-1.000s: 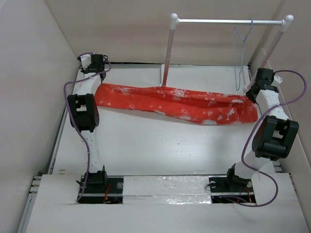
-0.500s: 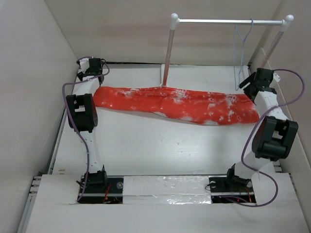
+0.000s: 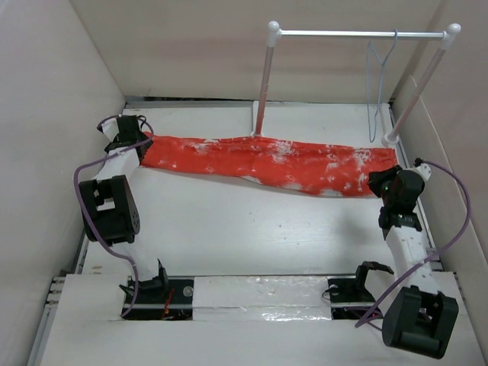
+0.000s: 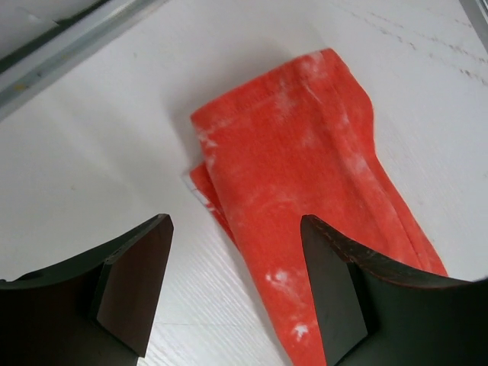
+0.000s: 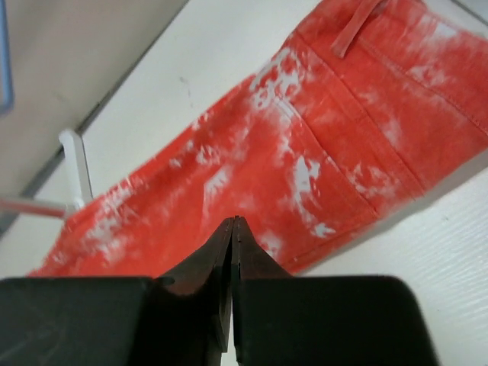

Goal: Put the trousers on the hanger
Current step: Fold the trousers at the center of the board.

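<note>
**Overhead view.** The trousers (image 3: 274,162) lie flat across the far half of the table (image 3: 252,229), leg ends to my left and waist to my right. They pass just in front of the foot of the rail stand (image 3: 263,76). The hanger (image 3: 373,91) hangs from the rail near its right end, clear of the cloth.

**Left wrist view.** I see the left gripper (image 3: 128,136) at the leg ends. Its fingers (image 4: 130,282) are spread wide and hold nothing, and the folded leg end lies on the table ahead of the gap.

**Right wrist view.** The right gripper (image 3: 383,183) sits at the waist end. Its jaws are pressed together with no cloth visible between them. The waistband and a belt loop (image 5: 354,27) lie beyond the tips.
</note>
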